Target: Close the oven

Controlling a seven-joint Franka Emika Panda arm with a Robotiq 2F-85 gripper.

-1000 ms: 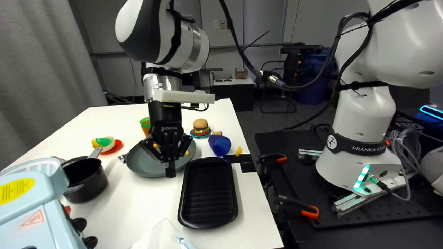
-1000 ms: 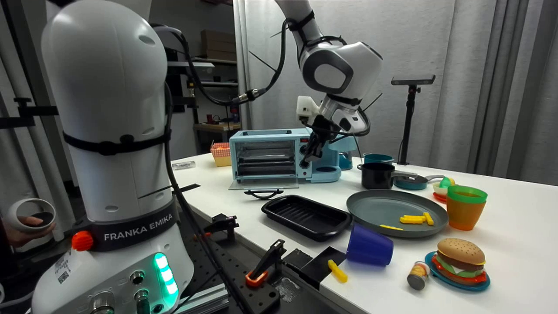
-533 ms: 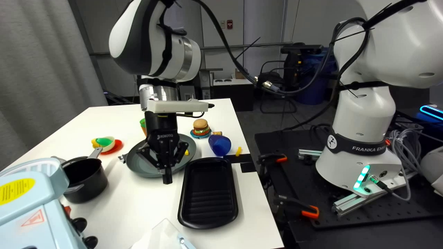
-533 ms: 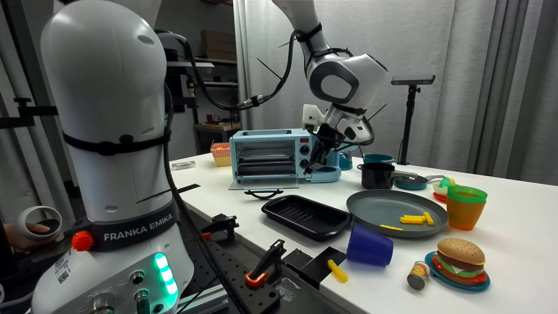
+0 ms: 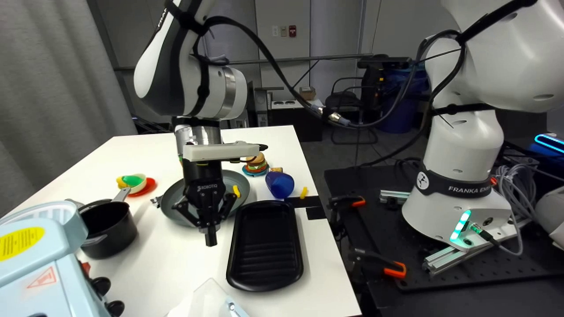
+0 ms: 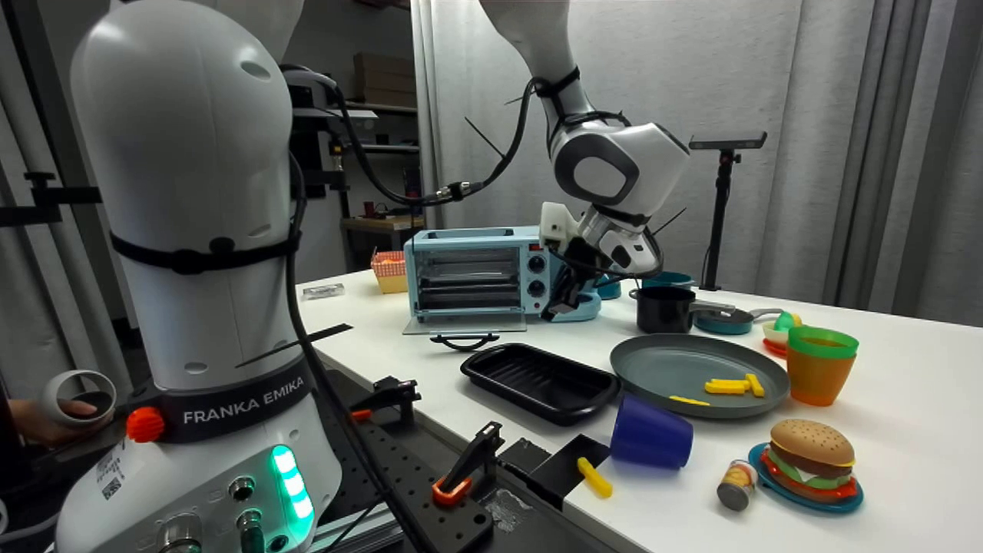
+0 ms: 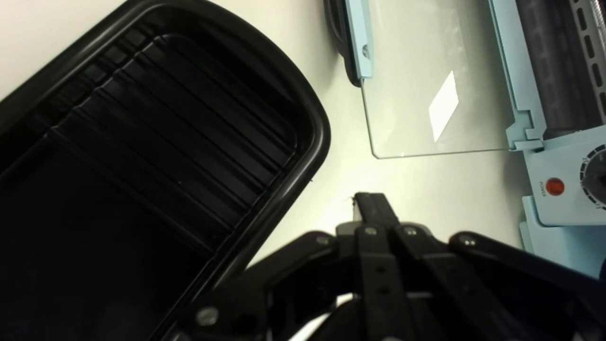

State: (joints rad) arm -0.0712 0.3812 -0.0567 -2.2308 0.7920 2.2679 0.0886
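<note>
Oven, light blue: standing on the worktop, glass door lowered, handle outward. Tray, black, ridged: near the door. Hand, which I steer: fingertips together, over the worktop between tray and oven in my wrist view. Pot, black: upright, near the oven's knob end.

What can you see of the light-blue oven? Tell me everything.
The boxy oven stands upright on a white table: dark knobs, red power light, yellow label on top, dark interior. Its clear, glass-looking door is folded down, open, with a black handle. The shut gripper hangs in front, apart from it.
</note>
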